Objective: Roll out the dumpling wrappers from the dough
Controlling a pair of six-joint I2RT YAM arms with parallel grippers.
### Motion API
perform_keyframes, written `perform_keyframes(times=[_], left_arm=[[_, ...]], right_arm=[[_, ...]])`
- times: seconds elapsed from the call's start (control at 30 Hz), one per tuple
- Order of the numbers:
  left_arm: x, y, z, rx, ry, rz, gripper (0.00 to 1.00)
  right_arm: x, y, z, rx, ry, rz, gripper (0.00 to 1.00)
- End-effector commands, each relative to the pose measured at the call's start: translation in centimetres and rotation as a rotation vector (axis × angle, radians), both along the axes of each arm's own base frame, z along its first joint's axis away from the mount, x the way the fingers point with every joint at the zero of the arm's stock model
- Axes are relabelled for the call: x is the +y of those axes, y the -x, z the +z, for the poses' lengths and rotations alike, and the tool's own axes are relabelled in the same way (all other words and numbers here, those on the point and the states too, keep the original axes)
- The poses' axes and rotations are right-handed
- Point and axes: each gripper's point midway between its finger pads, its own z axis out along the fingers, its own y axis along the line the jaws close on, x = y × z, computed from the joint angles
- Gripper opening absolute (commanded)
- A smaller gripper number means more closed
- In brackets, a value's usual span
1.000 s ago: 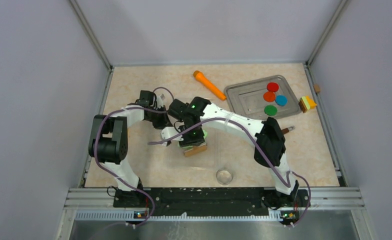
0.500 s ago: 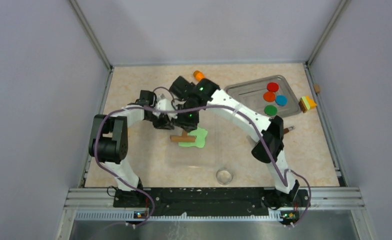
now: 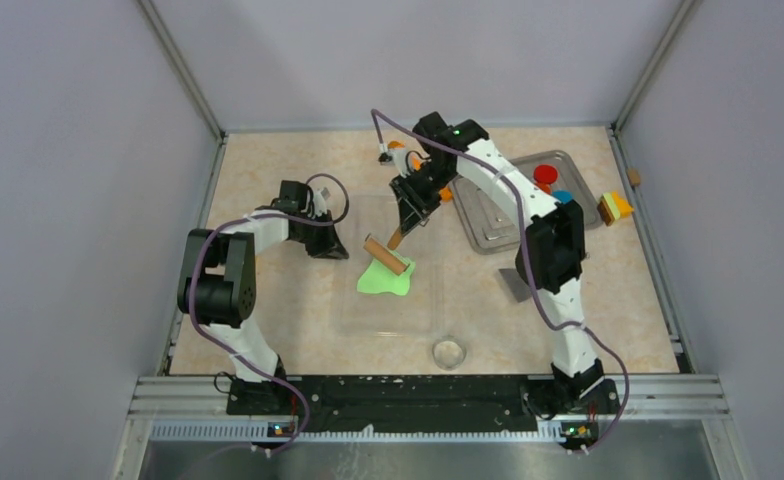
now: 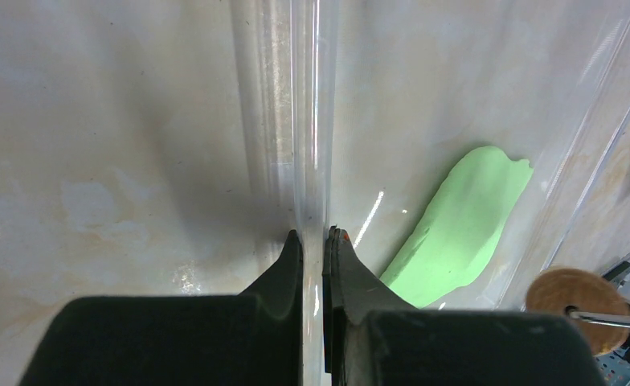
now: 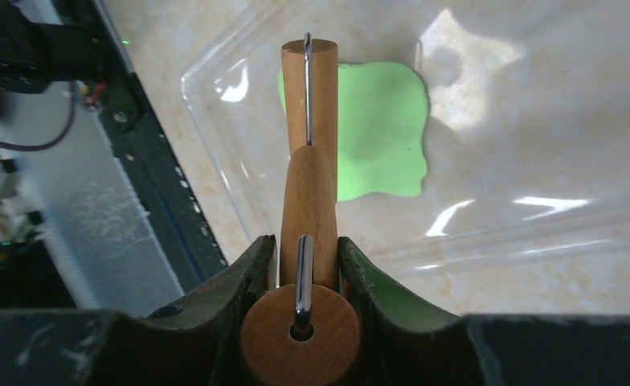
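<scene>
The dough (image 3: pixel 386 277) is a thin irregular lime-green sheet lying in a clear plastic tray (image 3: pixel 368 320). My right gripper (image 3: pixel 408 205) is shut on the handle of a wooden roller (image 3: pixel 386 252), whose barrel lies over the dough's far edge. In the right wrist view my gripper (image 5: pixel 308 249) clamps the roller (image 5: pixel 309 185), with the dough (image 5: pixel 376 129) beyond. My left gripper (image 3: pixel 334 246) is shut on the clear tray's rim (image 4: pixel 312 145). The left wrist view also shows the dough (image 4: pixel 464 221) and the roller's end (image 4: pixel 570 296). No lime-green wrapper discs are in view.
A metal tray (image 3: pixel 488 218) at the back right holds a red disc (image 3: pixel 545 173) and a blue disc (image 3: pixel 562 197), partly behind the right arm. An orange tool (image 3: pixel 398 150) lies at the back. A yellow-orange block (image 3: pixel 615 207) sits at the right. A clear round cutter (image 3: pixel 449 352) stands near the front.
My right arm has swung from over the dough's near side back and to the right, carrying the roller to the far edge. The dough sheet is now only partly covered. The left arm has not moved.
</scene>
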Motion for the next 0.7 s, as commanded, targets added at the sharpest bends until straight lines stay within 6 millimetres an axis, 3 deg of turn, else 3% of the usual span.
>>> perform_keyframes(times=[0.0, 0.13, 0.33, 0.47, 0.67], left_arm=[[0.5, -0.5, -0.4, -0.009, -0.021, 0.002, 0.0], [0.6, -0.5, -0.6, -0.003, -0.028, -0.001, 0.0], [0.8, -0.5, -0.7, 0.002, -0.04, -0.005, 0.0], [0.9, -0.5, -0.7, 0.0, -0.049, -0.002, 0.0], [0.8, -0.5, -0.7, 0.008, -0.038, 0.0, 0.0]], right_arm=[[1.8, -0.1, 2.2, 0.199, -0.218, -0.027, 0.0], [1.9, 0.0, 0.5, 0.263, -0.196, -0.068, 0.0], [0.7, -0.7, -3.9, 0.277, -0.042, -0.159, 0.0], [0.0, -0.7, -5.7, 0.273, 0.022, -0.173, 0.0], [-2.3, -1.9, -8.4, 0.176, 0.184, -0.214, 0.0]])
